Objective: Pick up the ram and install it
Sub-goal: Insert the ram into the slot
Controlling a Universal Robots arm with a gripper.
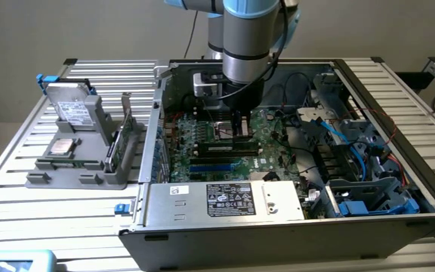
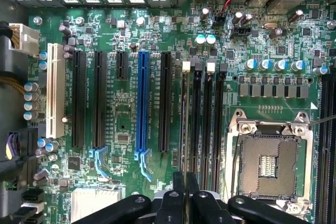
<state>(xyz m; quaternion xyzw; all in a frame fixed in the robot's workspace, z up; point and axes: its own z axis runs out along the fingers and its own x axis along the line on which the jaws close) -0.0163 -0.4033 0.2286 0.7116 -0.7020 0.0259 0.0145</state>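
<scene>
The ram [image 1: 225, 148] is a thin green stick with a pale label. It stands on edge in a black motherboard slot inside the open computer case [image 1: 399, 170]. In the wrist view the ram [image 2: 185, 124] shows edge-on as a narrow strip running away from my fingers [image 2: 178, 187]. My gripper [image 1: 239, 134] reaches straight down from the arm onto the stick's top edge, off its middle. The gripper [image 2: 185, 181] has its black fingers closed tight on that edge.
A bare processor socket [image 2: 270, 163] lies beside the memory slots, and a blue slot [image 2: 142, 103] and black card slots lie on the other side. A labelled metal box [image 1: 229, 199] fills the case's near end. Blue cables [image 1: 353, 153] crowd the exterior view's right. A grey holder [image 1: 66, 170] outside carries a drive and a bracketed card.
</scene>
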